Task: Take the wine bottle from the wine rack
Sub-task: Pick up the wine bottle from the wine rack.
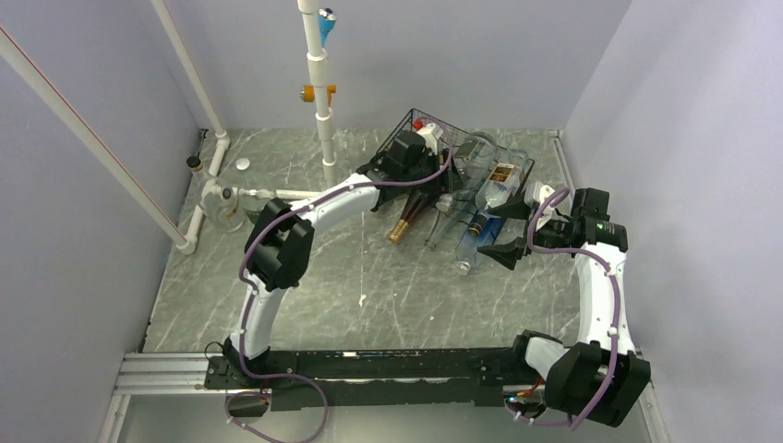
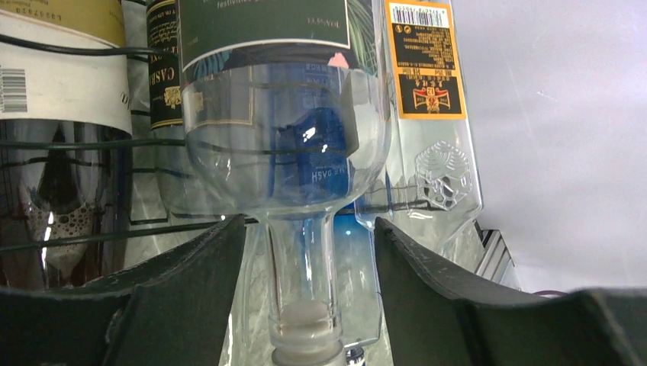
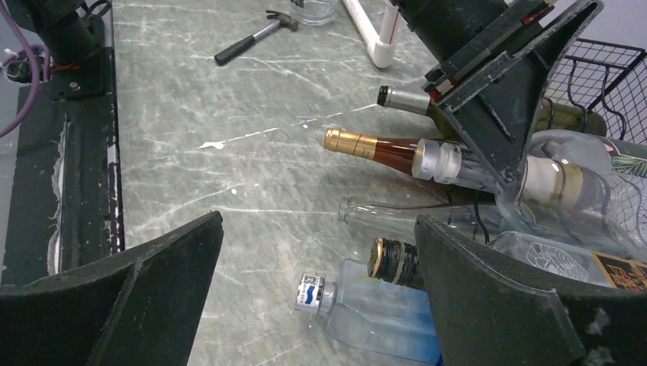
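**Wine bottle** (image 2: 286, 152): clear glass, dark label, frosted stopper. It is being carried on its side in the rack (image 3: 603, 72), neck pointing out toward the arms.

**Left wrist view.** The neck is being flanked by the left gripper (image 2: 309, 232). The fingers (image 2: 191, 282) are being held apart, with a gap showing on each side of the neck and no contact. The neighbours' labels are being shown here: an orange-labelled bottle (image 2: 431, 114) just to the right, and a cream-labelled bottle (image 2: 53, 84) to the left behind rack wires.

**Right wrist view.** The stopper (image 3: 441, 160) is being seen from the side, with the neck partly covered by a left finger (image 3: 496, 107). The right gripper (image 3: 319, 221) is being held wide apart, with bottle necks showing between its fingers. Several necks are being shown sticking out around the wine bottle:
- a gold-capped brown bottle (image 3: 374, 145)
- a silver-capped green bottle (image 3: 404, 99)
- an open clear bottle (image 3: 381, 210)
- a blue-capped bottle (image 3: 366, 313)

A hammer (image 3: 248, 38) is being shown well apart from these.

**Top view.** The rack (image 1: 403, 123) is being shown at the back of the table, right of the pipe frame (image 1: 319, 83). The left wrist is being held over the rack, so the wine bottle is being partly hidden here. The right gripper (image 1: 499, 251) is being held near the bottle necks.
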You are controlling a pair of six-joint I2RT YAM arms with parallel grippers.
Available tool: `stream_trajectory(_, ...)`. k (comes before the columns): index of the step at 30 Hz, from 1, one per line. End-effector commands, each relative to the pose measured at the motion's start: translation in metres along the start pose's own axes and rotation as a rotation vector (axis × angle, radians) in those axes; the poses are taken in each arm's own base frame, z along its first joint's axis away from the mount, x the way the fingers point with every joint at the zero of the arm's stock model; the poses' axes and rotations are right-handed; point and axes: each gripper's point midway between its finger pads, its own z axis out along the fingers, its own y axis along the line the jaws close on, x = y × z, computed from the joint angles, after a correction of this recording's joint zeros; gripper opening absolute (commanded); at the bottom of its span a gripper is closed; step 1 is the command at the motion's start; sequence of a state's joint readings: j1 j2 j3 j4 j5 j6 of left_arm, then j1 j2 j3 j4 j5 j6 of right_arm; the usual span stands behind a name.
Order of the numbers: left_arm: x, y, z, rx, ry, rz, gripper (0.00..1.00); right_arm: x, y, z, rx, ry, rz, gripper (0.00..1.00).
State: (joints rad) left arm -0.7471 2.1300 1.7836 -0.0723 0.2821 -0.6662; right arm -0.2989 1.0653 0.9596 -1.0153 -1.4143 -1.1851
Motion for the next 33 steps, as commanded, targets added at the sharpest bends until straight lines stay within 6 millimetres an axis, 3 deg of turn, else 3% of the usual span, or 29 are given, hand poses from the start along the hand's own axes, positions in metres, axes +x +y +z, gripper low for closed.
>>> stream_trajectory(1, -0.020, -0.015, 0.007, 0.023, -0.055, 0.034, 0.67, -0.008, -0.003, -0.001, 0.003, -0.023, -0.050, 1.00)
stream_trajectory(9, -0.015, -0.013, 0.019, 0.015, -0.033, 0.026, 0.61, -0.007, -0.003, -0.001, 0.004, -0.019, -0.056, 1.00)
stream_trajectory(33, 0.003, 0.007, 0.040, -0.062, 0.026, 0.037, 0.56, -0.008, -0.003, -0.001, 0.005, -0.019, -0.057, 1.00)
